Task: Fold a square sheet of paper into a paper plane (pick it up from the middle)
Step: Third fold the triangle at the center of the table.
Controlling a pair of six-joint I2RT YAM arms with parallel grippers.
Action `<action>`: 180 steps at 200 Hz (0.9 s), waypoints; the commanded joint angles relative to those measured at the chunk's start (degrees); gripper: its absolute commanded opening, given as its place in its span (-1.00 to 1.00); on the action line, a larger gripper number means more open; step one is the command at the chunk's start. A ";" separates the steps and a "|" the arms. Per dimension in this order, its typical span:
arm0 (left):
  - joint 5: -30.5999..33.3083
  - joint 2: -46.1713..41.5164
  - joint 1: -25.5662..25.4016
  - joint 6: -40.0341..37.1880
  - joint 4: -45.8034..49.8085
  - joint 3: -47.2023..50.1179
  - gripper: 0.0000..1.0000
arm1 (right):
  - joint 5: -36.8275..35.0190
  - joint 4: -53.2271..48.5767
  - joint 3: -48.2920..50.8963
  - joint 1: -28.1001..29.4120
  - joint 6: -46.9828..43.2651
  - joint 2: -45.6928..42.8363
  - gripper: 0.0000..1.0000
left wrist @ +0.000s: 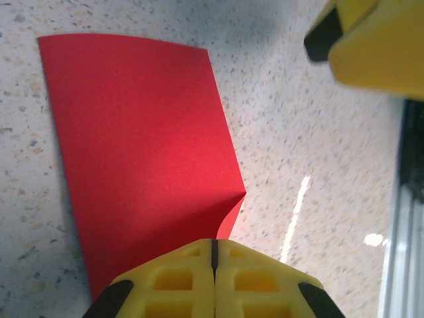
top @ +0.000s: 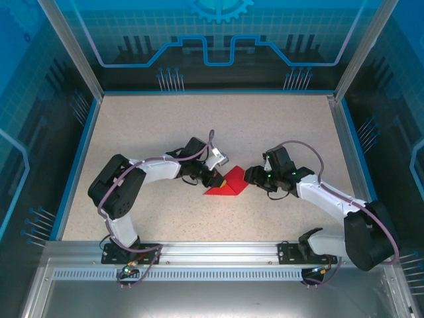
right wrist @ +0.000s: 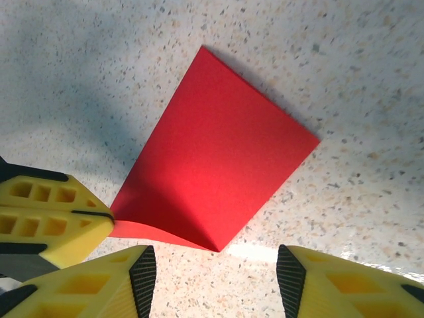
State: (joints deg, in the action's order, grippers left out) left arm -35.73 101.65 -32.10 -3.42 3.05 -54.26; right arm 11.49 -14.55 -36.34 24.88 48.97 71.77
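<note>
Left gripper (left wrist: pixel 213 252) was clenched on the folded paper's (left wrist: pixel 139 152) raised middle. Right gripper (right wrist: pixel 216 277) was spread, paper just ahead of its tips. Risk: the one-point pinch could drag it and skew the crease.

I work inside a robotics lab cell, not a home or shop. Blue see-through panels (top: pixel 278 33) printed with a gear emblem (top: pixel 220 8) and circuit lines wall me in, held by aluminium posts (top: pixel 69 46). My arms (top: pixel 156 171) are bolted to a slotted metal rail (top: pixel 218 250) edging a speckled table (top: pixel 265 126).
</note>
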 commanded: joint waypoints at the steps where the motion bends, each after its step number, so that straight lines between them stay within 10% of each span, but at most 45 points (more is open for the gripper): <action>1: -0.75 -3.37 0.46 11.35 -8.60 2.18 -0.93 | 5.80 5.66 2.45 -1.42 2.75 -0.59 0.10; 180: 2.41 -6.28 2.06 16.78 -6.57 3.99 -0.93 | 12.89 31.71 7.67 4.29 13.80 12.25 0.06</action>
State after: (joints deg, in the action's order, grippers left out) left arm -33.65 96.88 -30.48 13.61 -4.36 -50.63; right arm 24.47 9.93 -28.34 26.76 59.96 81.58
